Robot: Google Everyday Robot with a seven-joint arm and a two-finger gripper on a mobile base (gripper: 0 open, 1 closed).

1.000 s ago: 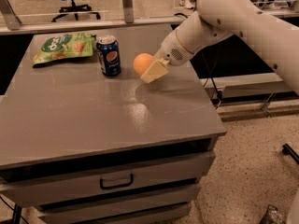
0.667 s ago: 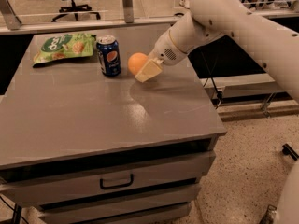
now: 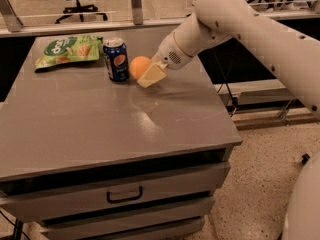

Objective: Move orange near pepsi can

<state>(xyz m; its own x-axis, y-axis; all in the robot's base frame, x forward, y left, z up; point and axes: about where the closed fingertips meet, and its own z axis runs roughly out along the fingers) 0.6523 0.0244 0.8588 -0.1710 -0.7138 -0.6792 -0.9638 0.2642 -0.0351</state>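
Observation:
The orange (image 3: 138, 65) is against my gripper (image 3: 143, 71) at the far middle of the grey table (image 3: 150, 129). One pale finger (image 3: 151, 75) lies across its right front side; the other finger is hidden behind the fruit. The orange sits low, at or just above the tabletop; I cannot tell whether it touches. The pepsi can (image 3: 116, 59), dark blue with a silver top, stands upright just left of the orange, with a narrow gap between them. My white arm reaches in from the upper right.
A green snack bag (image 3: 67, 49) lies flat at the table's far left corner, behind and left of the can. The table has drawers below with a handle (image 3: 124, 195). Office chairs and a rail stand beyond the far edge.
My gripper has moved the orange to the left, from a clear gap away from the can to right beside it. The can and the bag have not moved.

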